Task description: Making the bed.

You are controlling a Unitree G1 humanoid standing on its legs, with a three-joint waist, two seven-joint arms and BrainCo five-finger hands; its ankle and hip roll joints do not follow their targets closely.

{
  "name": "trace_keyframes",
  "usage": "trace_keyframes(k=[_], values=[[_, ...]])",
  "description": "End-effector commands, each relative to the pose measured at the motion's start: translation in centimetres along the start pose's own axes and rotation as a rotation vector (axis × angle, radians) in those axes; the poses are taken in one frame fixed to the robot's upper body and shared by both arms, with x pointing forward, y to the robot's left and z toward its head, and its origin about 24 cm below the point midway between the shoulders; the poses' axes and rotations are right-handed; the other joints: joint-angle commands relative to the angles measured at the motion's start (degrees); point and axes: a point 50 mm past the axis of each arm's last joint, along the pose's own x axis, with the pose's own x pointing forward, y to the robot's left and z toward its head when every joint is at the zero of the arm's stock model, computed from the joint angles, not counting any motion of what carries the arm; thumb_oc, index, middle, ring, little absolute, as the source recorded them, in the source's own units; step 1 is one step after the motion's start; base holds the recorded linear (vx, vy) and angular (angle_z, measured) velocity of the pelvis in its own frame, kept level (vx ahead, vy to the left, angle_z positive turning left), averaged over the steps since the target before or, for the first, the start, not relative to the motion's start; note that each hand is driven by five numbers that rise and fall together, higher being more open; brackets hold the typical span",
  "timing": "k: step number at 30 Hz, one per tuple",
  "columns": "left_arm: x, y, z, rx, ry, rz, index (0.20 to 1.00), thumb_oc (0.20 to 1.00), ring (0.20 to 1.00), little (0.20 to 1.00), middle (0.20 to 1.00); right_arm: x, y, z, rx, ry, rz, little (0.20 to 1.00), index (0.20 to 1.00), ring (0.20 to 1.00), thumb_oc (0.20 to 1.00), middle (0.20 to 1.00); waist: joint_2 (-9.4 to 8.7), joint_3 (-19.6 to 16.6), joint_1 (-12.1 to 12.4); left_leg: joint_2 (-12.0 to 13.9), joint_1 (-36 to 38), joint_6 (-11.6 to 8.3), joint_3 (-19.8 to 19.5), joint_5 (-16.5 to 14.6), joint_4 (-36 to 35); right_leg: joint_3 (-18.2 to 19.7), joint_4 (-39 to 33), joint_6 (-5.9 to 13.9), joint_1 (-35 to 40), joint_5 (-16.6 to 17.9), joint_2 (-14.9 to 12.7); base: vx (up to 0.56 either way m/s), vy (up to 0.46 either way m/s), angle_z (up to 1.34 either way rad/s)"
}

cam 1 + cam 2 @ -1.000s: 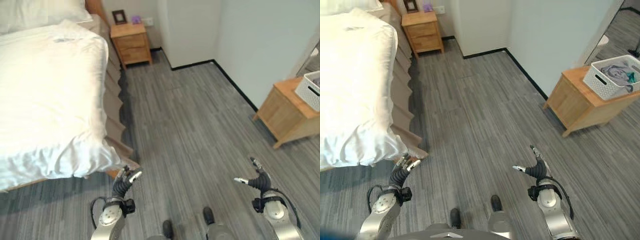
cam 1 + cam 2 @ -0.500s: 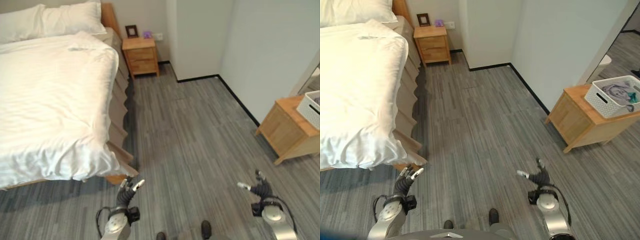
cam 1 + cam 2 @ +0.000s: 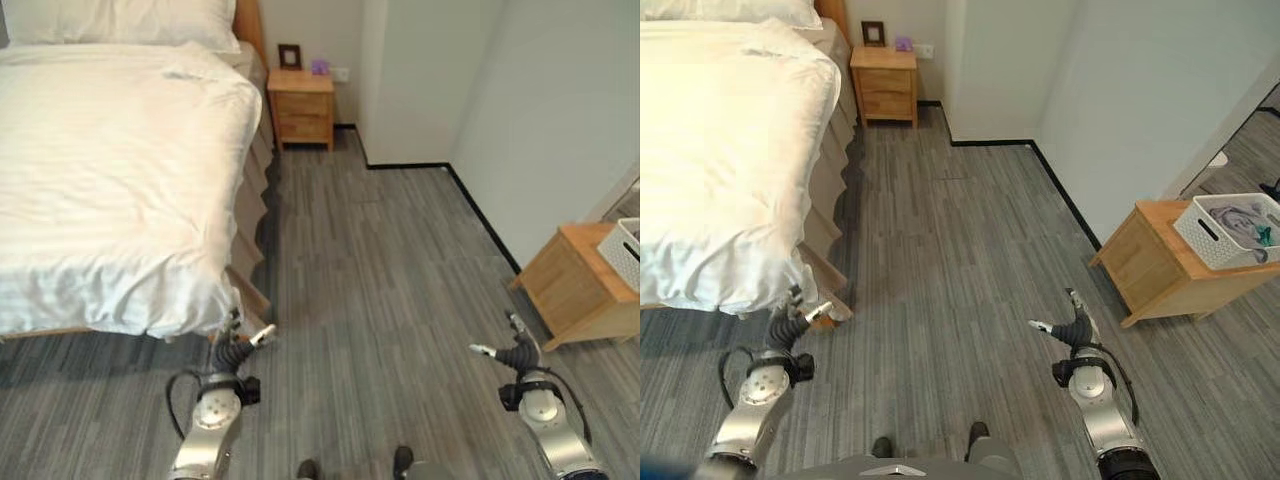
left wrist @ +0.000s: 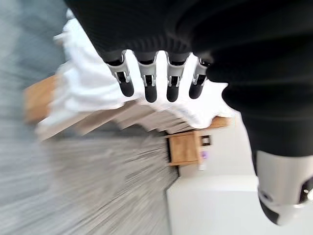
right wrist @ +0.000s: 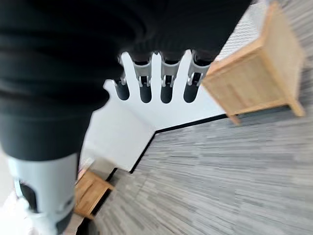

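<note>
A bed [image 3: 110, 170] with a white duvet [image 3: 120, 150] fills the left side, with white pillows [image 3: 120, 20] at its head. The duvet's lower corner [image 3: 190, 305] hangs crumpled over the bed's wooden base. My left hand [image 3: 238, 348] hovers low just below that corner, fingers straight and relaxed, holding nothing; its fingers [image 4: 146, 85] point toward the bed. My right hand [image 3: 515, 352] is out over the grey floor at the lower right, open and empty, its fingers [image 5: 155, 85] spread.
A wooden nightstand [image 3: 305, 105] stands by the bed's head against the far wall. A low wooden cabinet [image 3: 580, 285] at the right carries a white basket [image 3: 1232, 228] of cloth. Grey plank floor [image 3: 380, 260] lies between bed and white wall [image 3: 560, 110].
The camera has shifted, so the bed's foot sits higher in view. My left hand now lies nearer the duvet's hanging corner. Both hands stay open.
</note>
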Motion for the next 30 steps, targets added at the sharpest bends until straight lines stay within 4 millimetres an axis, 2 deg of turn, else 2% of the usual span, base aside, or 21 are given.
trace_keyframes(k=[1,4,5,7,9,10,12,13,14,15,16,18,19,20,21,22,23,24,25,29,30], values=[[1.6,-0.7,4.1,-0.003,-0.195,-0.006,1.0,1.0,1.0,1.0,1.0,2.1,-2.9,4.4,-0.042,-0.216,-0.091,1.0,1.0,1.0,1.0,1.0,1.38,2.85,-1.76,-0.96,9.19,-1.19,1.36,-10.71,0.66,-5.38,-4.92,1.04,-6.97,2.23,1.39,0.45,-0.131,-0.14],[2.1,-1.0,4.5,0.022,-0.207,-0.006,1.0,1.0,1.0,1.0,1.0,2.0,-3.4,4.3,-0.066,-0.211,-0.114,1.0,1.0,1.0,1.0,1.0,1.78,3.34,-3.46,0.09,11.76,-2.54,0.46,-12.9,0.66,-6.67,-9.4,2.01,-9.83,4.43,1.7,0.42,-0.138,0.02],[2.2,-1.4,4.8,0.032,-0.223,-0.024,1.0,1.0,1.0,1.0,1.0,1.6,-3.5,4.2,-0.078,-0.213,-0.118,1.0,1.0,1.0,1.0,1.0,1.82,3.47,-4.91,0.57,13.85,-3.23,-0.72,-14.7,0.66,-5.43,-9.5,2.66,-12.3,5.28,1.19,0.44,-0.182,0.52],[1.9,-1.9,4.5,0.026,-0.22,-0.04,1.0,1.0,1.0,1.0,1.0,1.1,-3.5,3.7,-0.087,-0.209,-0.111,1.0,1.0,1.0,1.0,1.0,2.17,2.37,-6.15,0.73,15.76,-3.29,-1.84,-17.14,0.66,-3.91,-9.74,1.81,-10.89,6.23,1.6,0.66,-0.25,0.86],[1.1,-2.6,3.6,0.006,-0.187,-0.065,1.0,1.0,1.0,1.0,1.0,0.6,-3.4,3.2,-0.085,-0.2,-0.089,1.0,1.0,1.0,1.0,1.0,4.56,1.68,-8.11,3.15,16.19,-4.91,-2.29,-13.51,7.58,-2.47,-8.29,-0.05,-8.79,7.2,2.61,0.63,-0.222,0.52],[1.0,-2.6,3.6,0.006,-0.186,-0.066,1.0,1.0,1.0,1.0,1.0,0.6,-3.4,3.2,-0.086,-0.199,-0.088,1.0,1.0,1.0,1.0,1.0,4.66,1.65,-8.24,3.3,15.88,-5.04,-2.45,-13.76,8.12,-2.62,-8.29,-0.14,-8.77,7.17,2.66,0.3,-0.136,-0.06],[0.9,-3.1,3.4,-0.041,-0.171,-0.074,1.0,1.0,1.0,1.0,1.0,0.9,-3.3,3.4,-0.091,-0.21,-0.082,1.0,1.0,1.0,1.0,1.0,5.68,2.31,-7.79,4.17,10.49,-7.37,-2.15,-5.47,21.35,-3.02,-8.62,-2.21,-5.07,5.8,3.48,0.29,-0.227,0.03],[0.8,-3.2,3.5,-0.064,-0.172,-0.081,1.0,1.0,1.0,1.0,1.0,1.1,-3.5,3.8,-0.089,-0.225,-0.089,1.0,1.0,1.0,1.0,1.0,5.44,3.3,-7.06,4.28,6.98,-8.41,-2.04,-0.87,30.24,-2.83,-8.88,-3.76,-2.71,4.48,4.02,0.29,-0.329,0.08],[0.8,-3.2,3.9,-0.074,-0.185,-0.087,1.0,1.0,1.0,1.0,1.0,1.1,-3.7,4.1,-0.079,-0.236,-0.096,1.0,1.0,1.0,1.0,1.0,4.3,4.01,-6.61,3.76,3.52,-8.55,-1.62,1.53,37.04,-2.59,-9.1,-4.97,-1.12,3.69,3.62,0.37,-0.343,0.15],[0.8,-3.4,4.1,-0.082,-0.196,-0.087,1.0,1.0,1.0,1.0,1.0,1.2,-3.9,4.3,-0.069,-0.241,-0.106,1.0,1.0,1.0,1.0,1.0,3.38,4.76,-5.88,4.35,1.21,-8.2,0.4,1.0,41.91,-2.05,-9.45,-5.75,1.0,2.18,3.63,0.58,-0.341,0.04],[0.7,-3.5,4.2,-0.093,-0.196,-0.094,1.0,1.0,1.0,1.0,1.0,1.3,-3.9,4.3,-0.076,-0.236,-0.101,1.0,1.0,1.0,1.0,1.0,2.14,5.58,-4.26,5.05,-3.49,-6.82,3.33,-1.72,44.48,-0.66,-9.99,-6.37,4.19,-0.01,3.08,0.48,-0.219,-0.26],[0.6,-3.7,4.1,-0.095,-0.191,-0.101,1.0,1.0,1.0,1.0,1.0,1.4,-3.9,4.2,-0.087,-0.231,-0.096,1.0,1.0,1.0,1.0,1.0,1.74,5.99,-3.31,4.65,-6.34,-6.21,4.34,-3.33,44.32,0.13,-10.13,-6.44,5.75,-0.99,2.9,0.47,-0.076,-0.55],[0.2,-3.9,3.9,-0.096,-0.184,-0.115,1.0,1.0,1.0,1.0,1.0,1.4,-3.8,4.4,-0.093,-0.238,-0.085,1.0,1.0,1.0,1.0,1.0,1.78,6.12,-1.53,3.53,-10.97,-4.87,5.84,-5.08,38.15,1.52,-10.27,-6.04,8.79,-2.95,3.06,0.49,-0.017,-0.32],[0.2,-3.9,3.9,-0.095,-0.184,-0.115,1.0,1.0,1.0,1.0,1.0,1.4,-3.8,4.4,-0.093,-0.238,-0.085,1.0,1.0,1.0,1.0,1.0,1.57,6.01,-1.44,3.28,-10.93,-4.75,6.05,-4.73,37.74,1.63,-10.27,-6.0,8.6,-2.81,2.8,0.7,0.082,-0.25],[-0.3,-3.9,3.3,-0.095,-0.164,-0.117,1.0,1.0,1.0,1.0,1.0,1.2,-3.9,4.3,-0.106,-0.241,-0.075,1.0,1.0,1.0,1.0,1.0,2.3,5.71,-0.01,2.44,-13.24,-3.14,7.46,-6.41,27.47,2.35,-10.27,-4.96,11.61,-5.42,3.0,0.36,0.076,-0.22],[-0.3,-3.9,3.3,-0.095,-0.164,-0.118,1.0,1.0,1.0,1.0,1.0,1.2,-3.9,4.3,-0.107,-0.241,-0.075,1.0,1.0,1.0,1.0,1.0,2.12,5.6,0.08,2.17,-13.04,-3.04,7.69,-5.86,26.74,2.47,-10.27,-4.92,11.42,-5.25,2.76,0.74,0.178,-0.31],[-0.7,-3.8,2.8,-0.094,-0.144,-0.114,1.0,1.0,1.0,1.0,1.0,1.3,-3.6,4.3,-0.119,-0.243,-0.059,1.0,1.0,1.0,1.0,1.0,3.77,5.14,1.99,2.06,-15.0,-3.62,7.04,-0.9,14.63,3.3,-10.27,-4.14,14.29,-7.39,4.09,0.38,0.1,-0.31],[-0.7,-3.9,2.8,-0.095,-0.143,-0.115,1.0,1.0,1.0,1.0,1.0,1.3,-3.6,4.3,-0.121,-0.242,-0.058,1.0,1.0,1.0,1.0,1.0,3.63,5.1,2.02,1.74,-14.19,-3.7,7.19,-0.31,13.27,3.33,-10.27,-4.13,14.44,-7.54,3.87,0.83,0.174,-0.45],[-0.8,-3.8,2.4,-0.095,-0.125,-0.112,1.0,1.0,1.0,1.0,1.0,1.4,-3.7,4.2,-0.139,-0.242,-0.059,1.0,1.0,1.0,1.0,1.0,4.1,5.21,3.86,4.4,-18.51,-4.67,8.48,3.34,4.56,3.63,-10.27,-3.56,18.6,-10.46,4.07,0.48,0.068,-0.52],[-1.0,-3.5,2.0,-0.081,-0.114,-0.105,1.0,1.0,1.0,1.0,1.0,1.1,-3.4,3.5,-0.157,-0.215,-0.042,1.0,1.0,1.0,1.0,1.0,3.12,4.88,5.32,5.14,-19.92,-5.16,10.28,5.85,1.42,4.54,-10.27,-2.32,22.72,-11.93,2.86,0.57,0.094,-0.29],[-1.5,-3.2,1.5,-0.067,-0.099,-0.104,1.0,1.0,1.0,1.0,1.0,0.8,-2.7,3.5,-0.16,-0.219,-0.01,1.0,1.0,1.0,1.0,1.0,3.42,3.4,6.14,5.58,-18.86,-4.72,10.06,8.82,1.86,6.01,-10.27,-1.7,25.0,-13.15,2.39,0.64,0.152,-0.41]])
